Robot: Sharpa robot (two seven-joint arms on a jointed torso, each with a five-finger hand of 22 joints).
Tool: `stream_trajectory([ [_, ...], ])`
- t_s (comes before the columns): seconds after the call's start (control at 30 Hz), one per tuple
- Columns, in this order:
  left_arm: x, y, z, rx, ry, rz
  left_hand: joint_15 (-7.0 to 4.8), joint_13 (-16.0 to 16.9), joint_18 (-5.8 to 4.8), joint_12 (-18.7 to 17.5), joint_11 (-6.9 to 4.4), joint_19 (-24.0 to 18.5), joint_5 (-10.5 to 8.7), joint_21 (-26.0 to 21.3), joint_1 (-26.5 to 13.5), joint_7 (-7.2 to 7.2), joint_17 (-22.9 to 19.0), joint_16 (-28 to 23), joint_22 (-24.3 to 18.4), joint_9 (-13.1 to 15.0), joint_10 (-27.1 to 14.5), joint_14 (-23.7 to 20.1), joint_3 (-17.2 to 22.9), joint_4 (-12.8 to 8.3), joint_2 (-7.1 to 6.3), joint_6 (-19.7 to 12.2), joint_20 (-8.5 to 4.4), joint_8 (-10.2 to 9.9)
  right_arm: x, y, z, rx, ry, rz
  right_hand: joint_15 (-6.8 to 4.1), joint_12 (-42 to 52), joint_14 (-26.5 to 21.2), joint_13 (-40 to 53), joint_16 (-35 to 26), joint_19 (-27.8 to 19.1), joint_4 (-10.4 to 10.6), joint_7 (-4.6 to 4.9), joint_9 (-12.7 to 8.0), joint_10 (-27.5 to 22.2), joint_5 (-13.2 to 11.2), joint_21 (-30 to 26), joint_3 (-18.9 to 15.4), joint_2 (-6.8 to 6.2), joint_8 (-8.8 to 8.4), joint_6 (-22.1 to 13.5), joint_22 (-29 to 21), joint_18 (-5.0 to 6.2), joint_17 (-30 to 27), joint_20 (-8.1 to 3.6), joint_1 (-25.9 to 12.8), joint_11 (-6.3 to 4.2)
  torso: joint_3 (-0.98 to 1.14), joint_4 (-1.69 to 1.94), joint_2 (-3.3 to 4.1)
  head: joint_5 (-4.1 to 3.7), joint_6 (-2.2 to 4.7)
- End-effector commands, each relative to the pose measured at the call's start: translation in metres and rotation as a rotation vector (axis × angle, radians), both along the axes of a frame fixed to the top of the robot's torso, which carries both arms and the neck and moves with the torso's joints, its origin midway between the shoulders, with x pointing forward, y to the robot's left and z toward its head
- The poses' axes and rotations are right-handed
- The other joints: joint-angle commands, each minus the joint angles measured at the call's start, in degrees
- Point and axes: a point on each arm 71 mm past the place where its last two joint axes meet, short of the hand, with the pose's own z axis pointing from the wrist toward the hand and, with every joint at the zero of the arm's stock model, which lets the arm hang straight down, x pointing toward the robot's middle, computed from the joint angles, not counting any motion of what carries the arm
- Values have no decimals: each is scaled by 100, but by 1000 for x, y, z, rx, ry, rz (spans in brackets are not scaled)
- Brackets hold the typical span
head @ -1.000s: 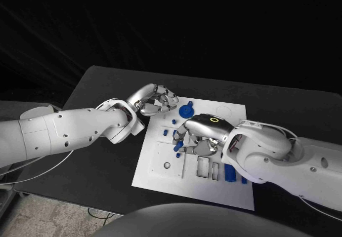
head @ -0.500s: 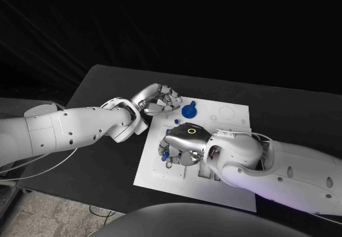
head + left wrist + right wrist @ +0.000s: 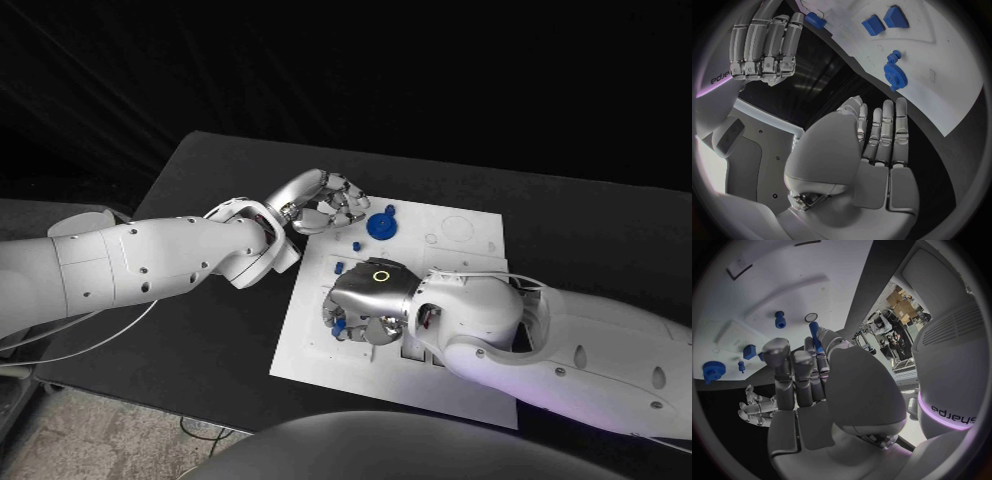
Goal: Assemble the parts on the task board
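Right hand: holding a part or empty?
Holding. In the right wrist view the right hand grips a blue peg between its fingers, its tip close by a round hole in the task board.

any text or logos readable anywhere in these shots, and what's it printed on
"sharpa": brand word on the robot's body, seen upside down in the right wrist view.
The same word on the body in the left wrist view is cut off and only partly legible.
No readable print on the task board or the blue parts.
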Motion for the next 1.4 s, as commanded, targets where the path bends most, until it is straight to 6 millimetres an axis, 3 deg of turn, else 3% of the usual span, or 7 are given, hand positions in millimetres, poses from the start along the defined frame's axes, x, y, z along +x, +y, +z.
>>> stream_trajectory([
  [0.03, 0, -2, 0, -3, 7, -15, 2, -5, 85, 29, 34, 43, 19, 13, 55, 16, -7, 12, 5, 5, -11, 56, 34, 10, 13, -29, -4, 20, -2, 0, -3, -55, -36, 27, -14, -3, -28, 14, -16, 4, -38, -10, 4, 189, -25, -16, 14, -47, -14, 58, 526, -55, -5, -12, -2, -151, -3, 1, -4, 0, 0],
  [1.23, 1, -2, -2, -6, 25, -13, 4, -24, 84, 27, 41, 50, 33, 20, 91, 20, -11, 14, 21, 9, -10, 60, 46, -8, 15, -36, -4, 27, -4, -4, -8, -79, -49, 16, -48, -76, -117, 67, -123, -66, -156, -51, 90, 217, 132, -125, 87, -80, 7, 199, 508, -37, -120, -45, 36, -181, 4, 3, 5, 50, 0],
  [1.4, 1, -2, -2, -5, 29, -11, 5, -27, 83, 27, 42, 51, 36, 21, 97, 22, -12, 14, 24, 10, -9, 61, 49, -11, 16, -37, -4, 28, -4, -5, -9, -85, -47, 12, -51, -96, -144, 69, -156, -85, -167, -55, 105, 197, 147, -163, 92, -86, 6, 198, 500, -31, -164, -48, 32, -180, -3, 0, 3, 49, 0],
])
